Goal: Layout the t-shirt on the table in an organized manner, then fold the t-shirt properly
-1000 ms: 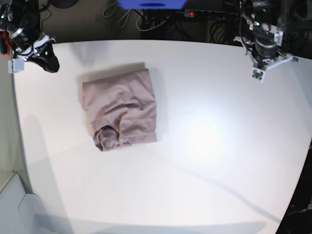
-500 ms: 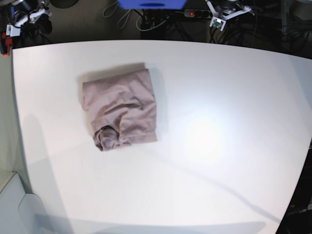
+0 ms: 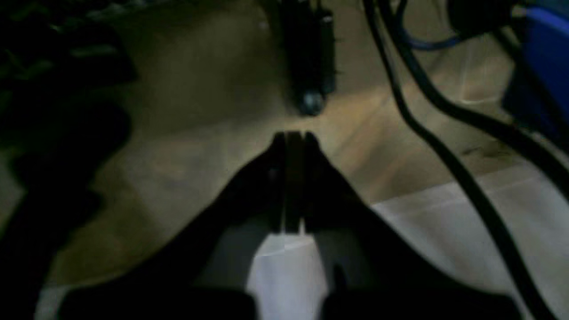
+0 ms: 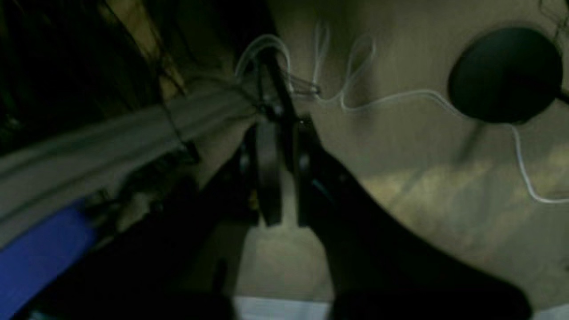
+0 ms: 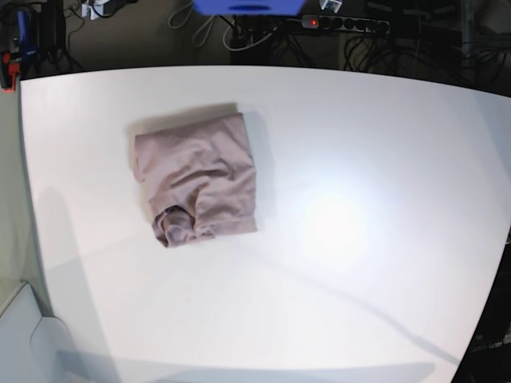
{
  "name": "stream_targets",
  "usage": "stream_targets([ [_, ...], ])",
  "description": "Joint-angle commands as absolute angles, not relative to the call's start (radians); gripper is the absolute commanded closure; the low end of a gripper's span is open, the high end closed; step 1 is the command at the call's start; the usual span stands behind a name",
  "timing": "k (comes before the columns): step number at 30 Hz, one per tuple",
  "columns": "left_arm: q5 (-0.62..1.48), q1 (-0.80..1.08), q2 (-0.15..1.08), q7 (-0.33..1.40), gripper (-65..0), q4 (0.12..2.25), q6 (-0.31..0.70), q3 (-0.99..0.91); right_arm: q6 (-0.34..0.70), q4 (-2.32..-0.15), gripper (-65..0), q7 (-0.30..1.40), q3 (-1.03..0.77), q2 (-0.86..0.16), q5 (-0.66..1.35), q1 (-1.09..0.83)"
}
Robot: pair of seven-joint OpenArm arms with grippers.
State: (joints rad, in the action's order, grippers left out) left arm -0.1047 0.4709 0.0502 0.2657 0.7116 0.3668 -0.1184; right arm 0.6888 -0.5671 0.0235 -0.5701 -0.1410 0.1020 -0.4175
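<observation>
The t-shirt (image 5: pixel 198 179) lies folded into a rough, wrinkled rectangle on the left half of the white table (image 5: pixel 359 159), with a bunched lump at its near left corner. No gripper is near it; both arms are almost out of the base view, only their tips showing at its top edge, beyond the table's far edge. In the left wrist view my left gripper (image 3: pixel 293 138) is shut and empty, hanging over the floor with a strip of table (image 3: pixel 444 231) below it. My right gripper (image 4: pixel 284 133) also hangs over the floor, its jaws a thin slit apart with nothing between them.
Black cables (image 3: pixel 426 111) and a blue object (image 3: pixel 542 58) lie past the table edge in the left wrist view. The right wrist view shows a white cord (image 4: pixel 400 95) and a round black base (image 4: pixel 504 73). A power strip (image 5: pixel 343 24) sits behind the table.
Both arms have drawn back from the table's far corners and nearly left the base view. The t-shirt has not moved.
</observation>
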Motion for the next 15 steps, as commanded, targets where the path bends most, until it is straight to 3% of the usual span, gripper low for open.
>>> stream_targets([
  [1, -0.097, 0.449, 0.054, 0.22, -0.5, 0.653, 0.372, -0.12, 0.698, -0.503, -4.7, -0.021, -0.568, -0.159, 0.048, -0.406],
  [7, -0.091, 0.259, 0.058, -0.015, -0.5, 0.211, 0.371, -0.133, 0.688, -0.266, -4.7, -0.282, -0.558, -0.197, -0.229, -0.329],
  [11, -0.036, 0.206, 0.058, -0.035, -0.5, 0.127, 0.265, -0.237, 0.407, -0.26, -4.7, -0.315, -0.555, -0.199, -0.26, -0.332],
  [15, -0.036, 0.189, 0.056, -0.035, -0.8, 0.127, 0.14, -0.259, 0.254, -0.232, -4.7, -0.318, -0.553, -0.185, -0.262, -0.326],
])
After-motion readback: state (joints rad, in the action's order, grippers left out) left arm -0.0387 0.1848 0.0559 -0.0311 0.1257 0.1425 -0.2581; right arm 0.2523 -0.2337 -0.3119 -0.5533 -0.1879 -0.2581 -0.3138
